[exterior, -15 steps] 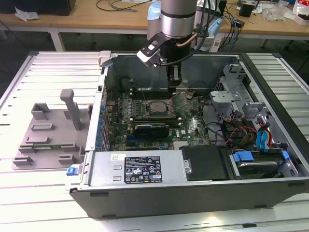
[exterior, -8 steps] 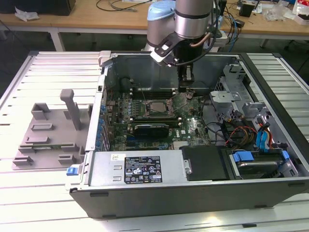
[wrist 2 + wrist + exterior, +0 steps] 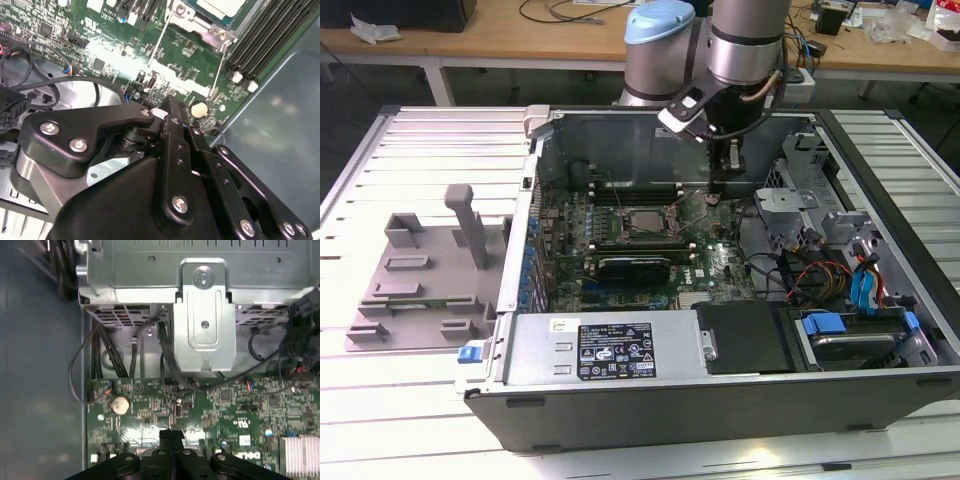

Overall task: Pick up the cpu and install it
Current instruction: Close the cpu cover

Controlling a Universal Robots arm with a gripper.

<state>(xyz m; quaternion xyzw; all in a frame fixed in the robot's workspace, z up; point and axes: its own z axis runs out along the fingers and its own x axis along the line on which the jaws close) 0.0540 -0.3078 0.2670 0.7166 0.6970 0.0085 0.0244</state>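
The cpu (image 3: pixel 641 222) lies flat with its silver top up inside the black socket frame (image 3: pixel 638 240) on the green motherboard of the open computer case. In the second wrist view the cpu (image 3: pixel 220 6) sits behind a metal bracket, with two thin lever rods (image 3: pixel 157 45) running from the socket. My gripper (image 3: pixel 718 190) hangs low over the motherboard, just to the exterior view's right of the socket and apart from the cpu. In both wrist views the black fingers (image 3: pixel 171 436) (image 3: pixel 168 105) are pressed together with nothing between them.
A grey plastic tray (image 3: pixel 420 280) with raised blocks lies outside the case on the exterior view's left. A metal drive bracket (image 3: pixel 205 315), loose cables (image 3: pixel 115 355), a coin battery (image 3: pixel 120 405), memory slots (image 3: pixel 270 35) and the case wall (image 3: pixel 620 140) surround the gripper.
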